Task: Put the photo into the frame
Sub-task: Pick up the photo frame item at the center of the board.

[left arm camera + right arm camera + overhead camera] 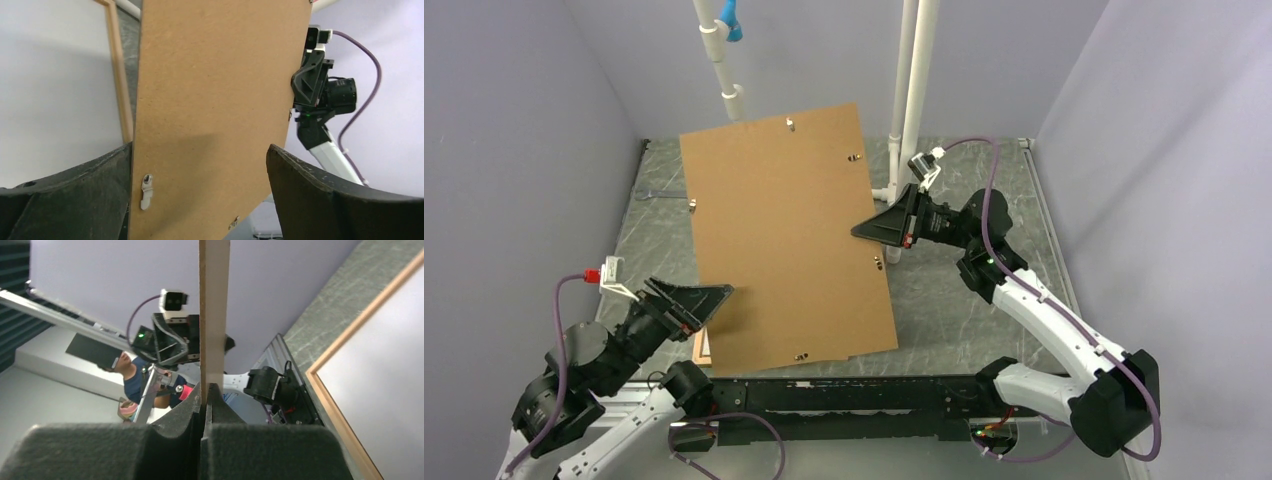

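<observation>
Right fingers (pixel 165 440) pinch backing panel (pixel 784 240) edge; left fingers (pixel 75 200) spread at opposite edge; frame (pixel 332 410) on table (pixel 964 300) beneath.

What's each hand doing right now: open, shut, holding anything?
Left hand: open, straddling the brown backing panel, not gripping it.
Right hand: closed on the panel's edge.

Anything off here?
The backing panel hangs skewed above the frame, pinched at its right edge by the right gripper alone; the left gripper stands open at its near left corner. Nothing looks damaged.
</observation>
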